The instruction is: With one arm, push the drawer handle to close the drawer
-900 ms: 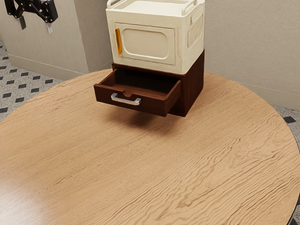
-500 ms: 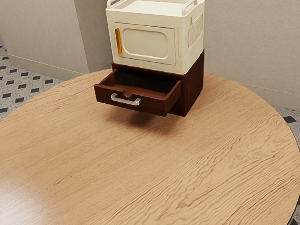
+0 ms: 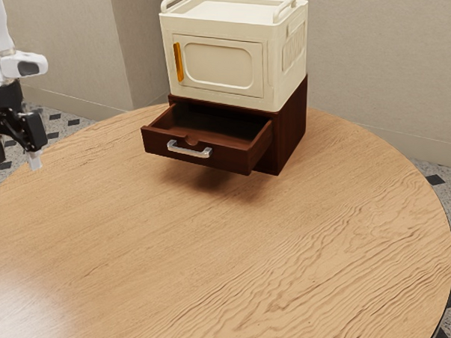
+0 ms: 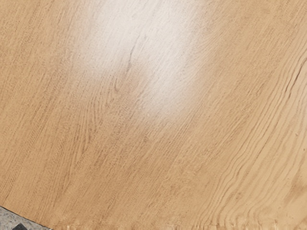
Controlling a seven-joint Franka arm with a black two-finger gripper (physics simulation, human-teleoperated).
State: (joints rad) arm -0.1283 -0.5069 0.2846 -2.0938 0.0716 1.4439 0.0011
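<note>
Awaiting our push: one drawer (image 3: 232, 161), standing out of its cabinet (image 3: 291, 131) on the desk (image 3: 206, 258); one handle (image 3: 189, 150), untouched; one end effector (image 3: 16, 158), fingers spread, empty, well apart; closing undone, we judge; approach and push left.

One each: drawer (image 3: 230, 159); cabinet (image 3: 291, 131); box (image 3: 219, 66); table (image 3: 244, 252); tool (image 3: 16, 157)

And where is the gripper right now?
At the exterior view's left, the gripper hangs near the table rim, apart from the drawer handle.

Cream box (image 3: 219, 64) w/ orange pull (image 3: 178, 62), rnd wood table (image 3: 244, 252), grey flr (image 3: 54, 124) w/ blk diamonds, beige wall (image 3: 379, 71) behind.
</note>
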